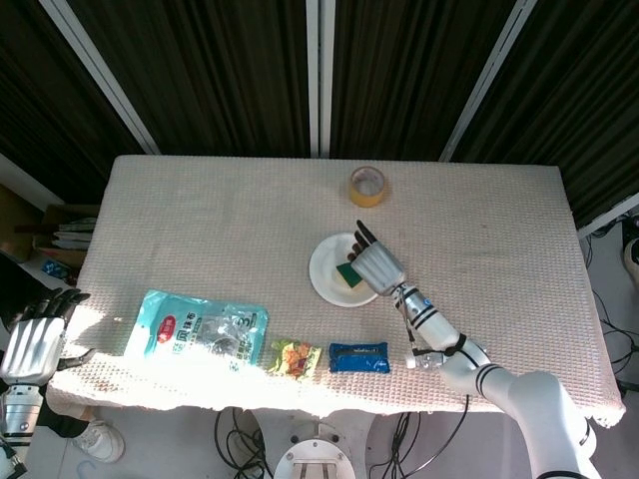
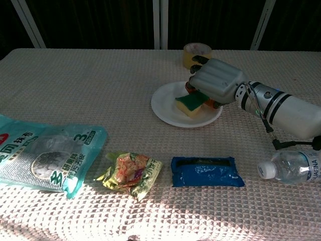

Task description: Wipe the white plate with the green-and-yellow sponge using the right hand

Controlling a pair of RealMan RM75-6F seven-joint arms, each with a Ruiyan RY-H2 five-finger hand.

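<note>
The white plate (image 2: 168,108) (image 1: 325,275) sits at the middle of the table. My right hand (image 2: 216,81) (image 1: 375,264) grips the green-and-yellow sponge (image 2: 188,103) (image 1: 346,272) and holds it down on the plate's right half, green side up. The hand covers the sponge's far end. My left hand (image 1: 32,341) hangs off the table's left front corner with its fingers apart, holding nothing; the chest view does not show it.
A roll of yellow tape (image 2: 196,52) stands behind the plate. Along the front lie a teal bag of cleaning cloths, a small yellow-green packet (image 2: 131,172), a blue packet (image 2: 206,171) and a water bottle (image 2: 293,168) on its side under my right forearm.
</note>
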